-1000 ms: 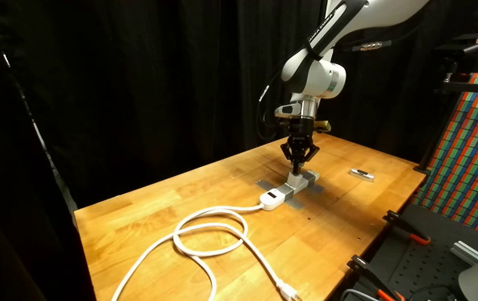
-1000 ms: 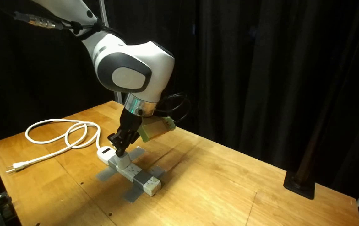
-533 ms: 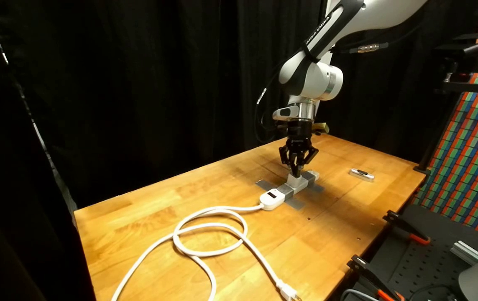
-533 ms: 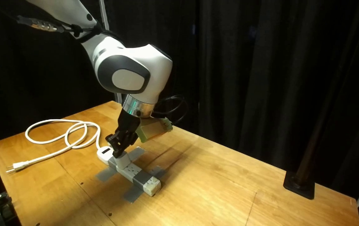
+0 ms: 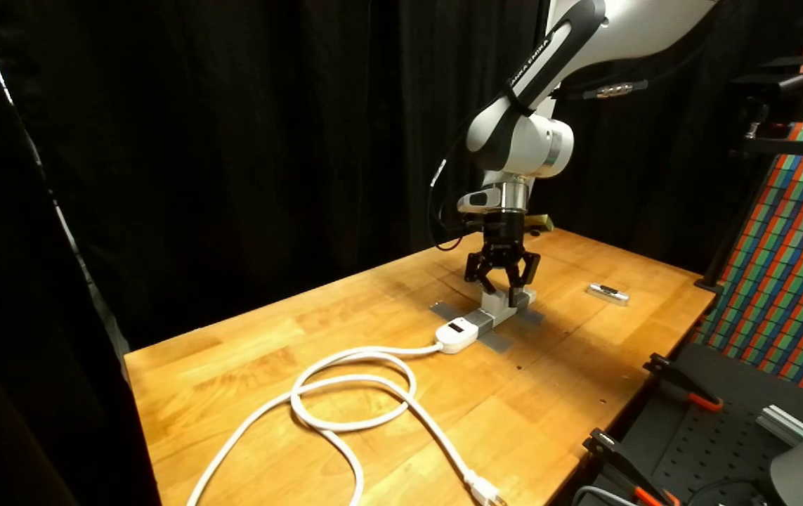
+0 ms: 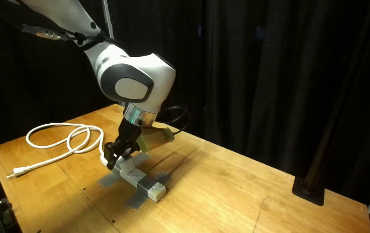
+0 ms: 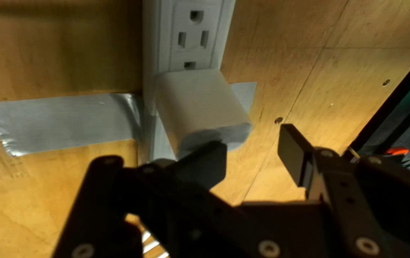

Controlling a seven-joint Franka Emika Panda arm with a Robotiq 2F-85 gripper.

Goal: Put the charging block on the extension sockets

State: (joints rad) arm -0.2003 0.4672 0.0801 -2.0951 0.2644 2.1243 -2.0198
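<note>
The charging block (image 7: 199, 100), a small white cube, stands on the extension sockets (image 6: 136, 176) near the cable end in both exterior views. Bare outlets of the strip show beyond it in the wrist view. My gripper (image 7: 253, 154) is open, its fingers apart and table and part of the block visible between them. One finger (image 7: 205, 166) overlaps the near top edge of the block; I cannot tell whether they touch. The other finger stands off to the side, past the strip. In an exterior view the gripper (image 5: 501, 295) is right at the block's top, partly hiding it.
Grey tape (image 7: 65, 122) holds the strip to the wooden table (image 5: 373, 309). A coiled white cable (image 5: 355, 379) runs from the strip. A small silvery object with a dark top (image 5: 608, 294) lies apart. Clamps (image 5: 626, 464) grip the table edge.
My gripper has gone from shut to open, its fingers spreading, and the arm has come down a little. The charging block has kept its place on the strip.
</note>
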